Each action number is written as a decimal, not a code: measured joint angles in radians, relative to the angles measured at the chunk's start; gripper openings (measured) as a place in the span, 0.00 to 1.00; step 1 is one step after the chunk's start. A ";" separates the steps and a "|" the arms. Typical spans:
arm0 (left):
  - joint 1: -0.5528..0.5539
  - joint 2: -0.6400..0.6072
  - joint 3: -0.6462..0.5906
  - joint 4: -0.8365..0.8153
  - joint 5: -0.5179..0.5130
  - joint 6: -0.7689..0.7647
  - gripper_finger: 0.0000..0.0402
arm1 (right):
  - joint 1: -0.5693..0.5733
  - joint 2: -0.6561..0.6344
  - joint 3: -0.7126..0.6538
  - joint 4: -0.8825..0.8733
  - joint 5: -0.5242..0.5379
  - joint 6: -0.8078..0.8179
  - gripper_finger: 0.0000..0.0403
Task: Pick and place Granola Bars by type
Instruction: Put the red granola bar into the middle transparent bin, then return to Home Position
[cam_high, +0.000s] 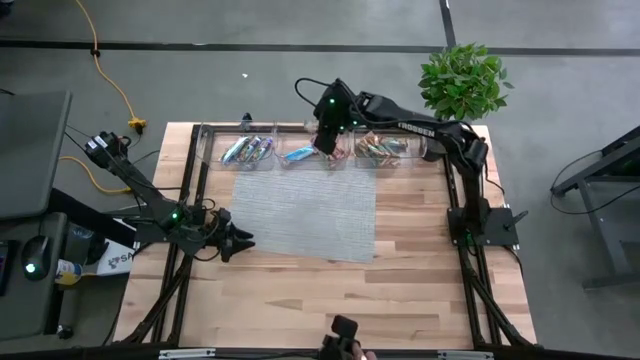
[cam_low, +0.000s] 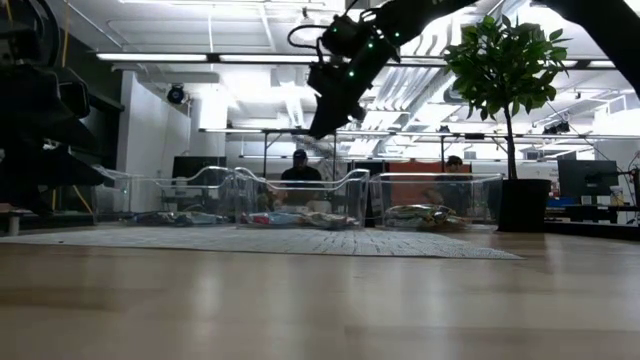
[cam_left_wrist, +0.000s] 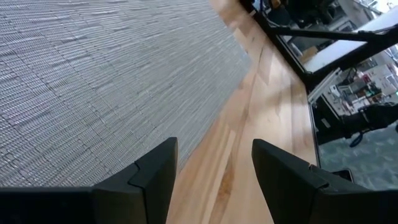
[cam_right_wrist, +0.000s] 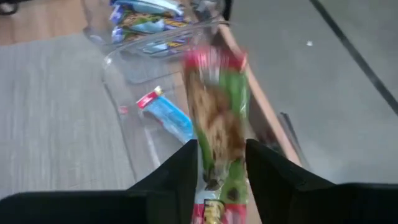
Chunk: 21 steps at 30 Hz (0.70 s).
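My right gripper (cam_high: 326, 141) is opening to let go of a green granola bar (cam_right_wrist: 217, 118) with a brown picture and red ends. It is above the middle clear bin (cam_high: 300, 155) at the table's far edge, high over the bins in the low view (cam_low: 322, 118). One blue bar with a red end (cam_right_wrist: 166, 115) lies on that bin's floor. The left bin (cam_high: 246, 150) holds blue-silver bars, and the right bin (cam_high: 386, 148) holds green-orange ones. My left gripper (cam_high: 240, 243) is open and empty, low at the grey mat's (cam_high: 305, 212) near left corner. My right gripper is releasing the green bar between its two fingers (cam_right_wrist: 177, 174) at the part near one end (cam_right_wrist: 214, 177). The fingers lie along the bar and slant down from the table's right. The rest of the bar sticks out past the fingertips, lifted clear above the middle bin.
The three clear bins stand in a row along the far edge, with a potted plant (cam_high: 462, 80) at the far right corner. The woven mat covers the table's middle, with bare wood (cam_high: 330, 300) nearer. People sit at desks in the room behind (cam_low: 300, 170).
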 joint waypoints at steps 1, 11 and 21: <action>0.000 0.000 0.000 0.001 0.002 0.000 0.51 | 0.000 0.008 0.000 0.004 -0.011 -0.005 0.30; 0.043 0.000 0.041 0.030 0.064 0.243 0.51 | -0.006 0.019 0.000 0.047 -0.141 -0.014 0.41; 0.557 0.002 0.104 0.134 0.494 0.599 0.51 | 0.043 0.006 0.002 0.034 -0.247 -0.002 0.42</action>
